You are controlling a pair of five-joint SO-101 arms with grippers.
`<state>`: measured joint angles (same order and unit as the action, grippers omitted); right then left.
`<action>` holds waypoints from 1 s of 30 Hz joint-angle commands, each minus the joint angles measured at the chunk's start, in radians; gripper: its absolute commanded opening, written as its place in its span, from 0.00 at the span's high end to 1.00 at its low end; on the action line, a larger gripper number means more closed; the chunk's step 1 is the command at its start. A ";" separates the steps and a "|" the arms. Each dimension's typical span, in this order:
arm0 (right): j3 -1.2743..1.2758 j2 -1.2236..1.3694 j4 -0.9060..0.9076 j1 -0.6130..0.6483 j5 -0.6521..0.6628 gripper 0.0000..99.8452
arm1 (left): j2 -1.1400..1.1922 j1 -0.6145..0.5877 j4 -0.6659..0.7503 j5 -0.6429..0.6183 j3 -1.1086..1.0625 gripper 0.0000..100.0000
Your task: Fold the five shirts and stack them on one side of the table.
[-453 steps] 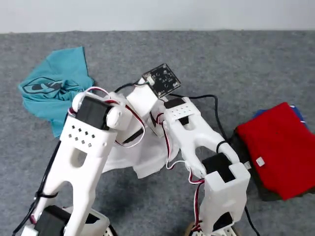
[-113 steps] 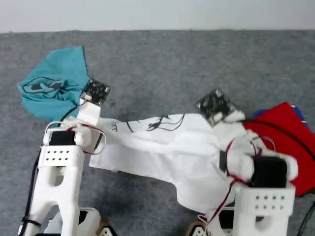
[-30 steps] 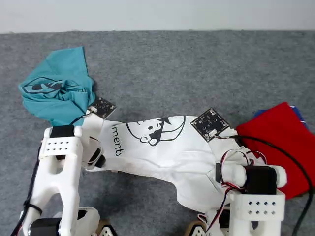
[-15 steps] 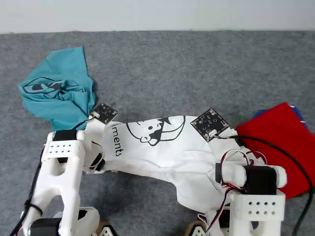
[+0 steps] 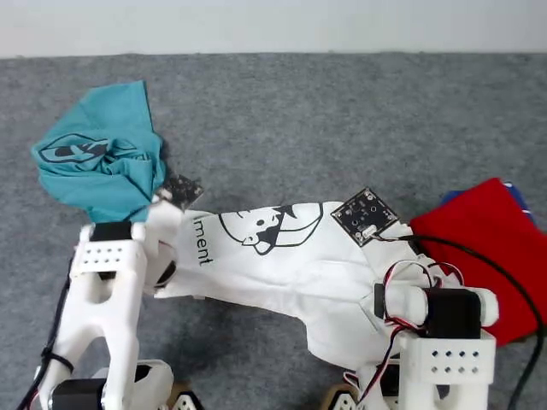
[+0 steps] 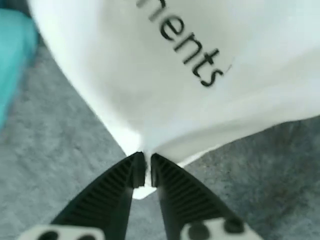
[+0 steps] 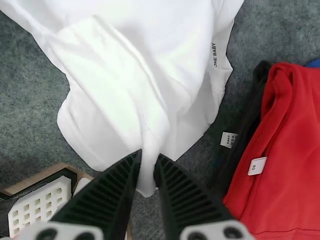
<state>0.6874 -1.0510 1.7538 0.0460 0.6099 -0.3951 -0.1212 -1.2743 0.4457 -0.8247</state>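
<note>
1. Across the near middle of the desk, the white shirt lies stretched between the two arms, print facing up, with its lower part bunched in front of the right arm
2. At the lettered end, the left end effector has its jaws drawn almost together, pinching the shirt's edge, with a scrap of white cloth showing in the narrow gap
3. At the other end, the right end effector is just as narrow, clamped on a fold of the white cloth just beside the red shirt
4. The step in hand looks like spreading the shirt flat before the first fold; it would go best with even tension from both grips and the cloth held low over the desk, so that it settles without creases
5. The bunched part near the right arm probably needs drawing outward first, or the fold will trap wrinkles
6. Two risks: the right side could drag cloth onto the red shirt, which lies on a dark shirt as what seems to be the stack, and the left side could snag the crumpled teal shirt lying just beside that arm
</note>
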 commanded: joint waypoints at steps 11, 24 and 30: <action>-0.296 0.001 -0.456 -0.007 -0.187 0.99 | -0.008 0.005 -0.299 -0.133 0.746 0.99; -0.971 0.068 -0.593 -0.013 -0.261 0.99 | -0.133 0.003 -0.483 -0.233 1.245 0.99; -1.247 0.071 -0.415 -0.015 -0.261 0.99 | -0.385 0.003 -0.482 -0.238 1.308 0.99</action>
<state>-0.4235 -0.9958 1.2597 0.0460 0.3598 -0.6575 -0.1197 -1.7346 0.2248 0.4381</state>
